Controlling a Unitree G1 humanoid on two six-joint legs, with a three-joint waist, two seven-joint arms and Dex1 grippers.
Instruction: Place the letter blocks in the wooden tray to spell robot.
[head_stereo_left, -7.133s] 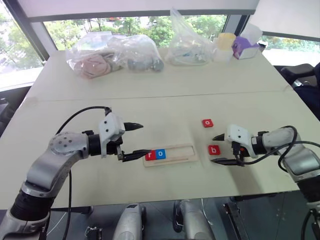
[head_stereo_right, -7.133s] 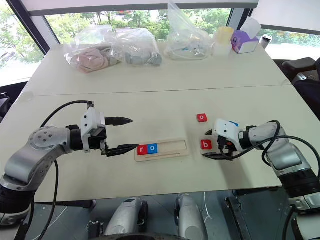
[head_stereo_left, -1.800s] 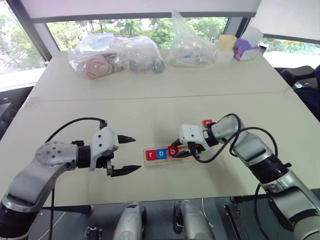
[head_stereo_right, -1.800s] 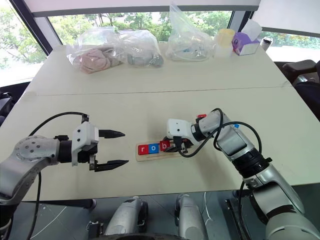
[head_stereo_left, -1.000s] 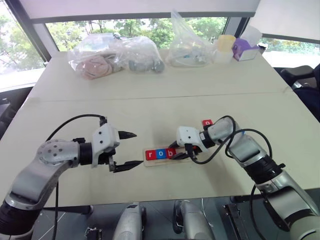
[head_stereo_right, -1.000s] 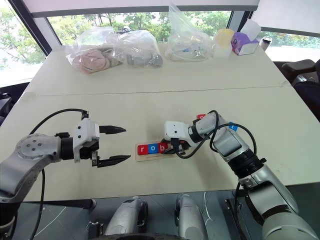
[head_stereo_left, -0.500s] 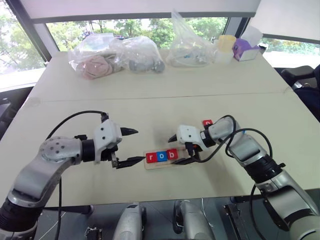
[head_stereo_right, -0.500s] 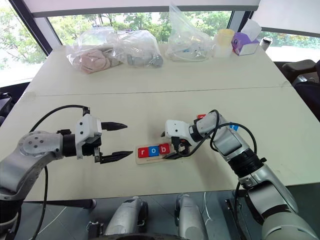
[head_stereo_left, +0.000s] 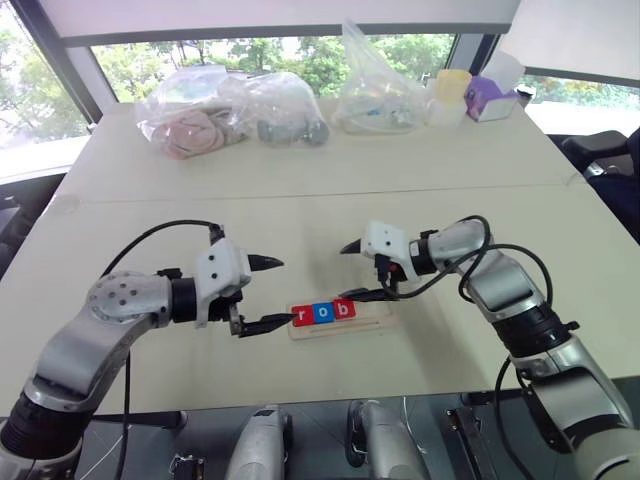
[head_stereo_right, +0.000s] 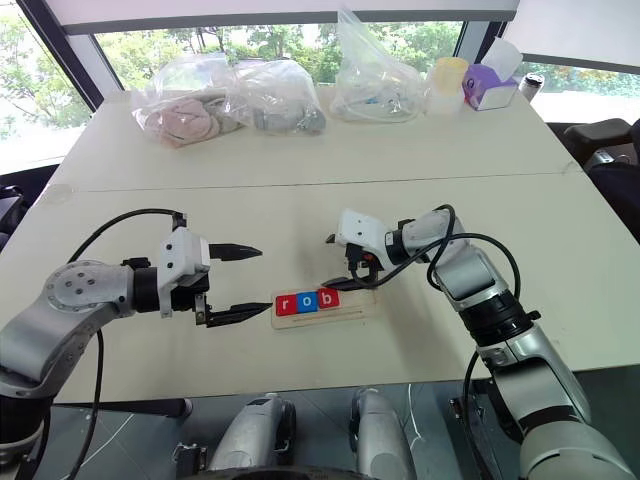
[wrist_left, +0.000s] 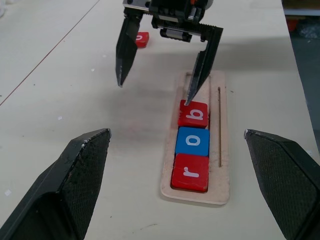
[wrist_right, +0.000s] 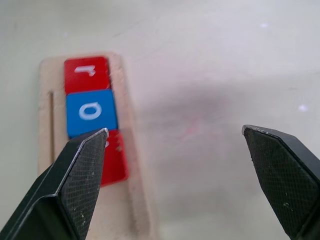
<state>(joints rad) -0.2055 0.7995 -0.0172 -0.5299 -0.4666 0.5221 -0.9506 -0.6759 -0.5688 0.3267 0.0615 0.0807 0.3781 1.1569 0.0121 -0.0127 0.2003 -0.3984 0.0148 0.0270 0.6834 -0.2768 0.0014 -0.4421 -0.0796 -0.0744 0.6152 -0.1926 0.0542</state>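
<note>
**Three Blocks Seated, Both Grippers Spread**

While the tabletop (head_stereo_left: 420, 205) carries clear plastic bags (head_stereo_left: 230, 105) along its far edge, with a yellow cup (head_stereo_left: 452, 82) and a purple box (head_stereo_left: 492, 95) toward the far right corner, the task's things sit close to its near edge. Lying lengthwise along that edge, the wooden tray (head_stereo_left: 340, 318) holds three letter blocks side by side at its left end: red r (wrist_left: 190, 172), blue o (wrist_left: 191, 141), red b (wrist_left: 193, 113). The tray's right part is bare. Beyond the tray, a further red block (wrist_left: 141, 38) lies on the bare tabletop.

Left gripper (head_stereo_left: 265, 294) hangs at the tray's left end, fingers spread wide and holding nothing. Right gripper (head_stereo_left: 358, 270) hovers above the tray, jaws wide apart and empty; its lower fingertip (wrist_left: 188, 98) sits just above the b block's far edge.
</note>
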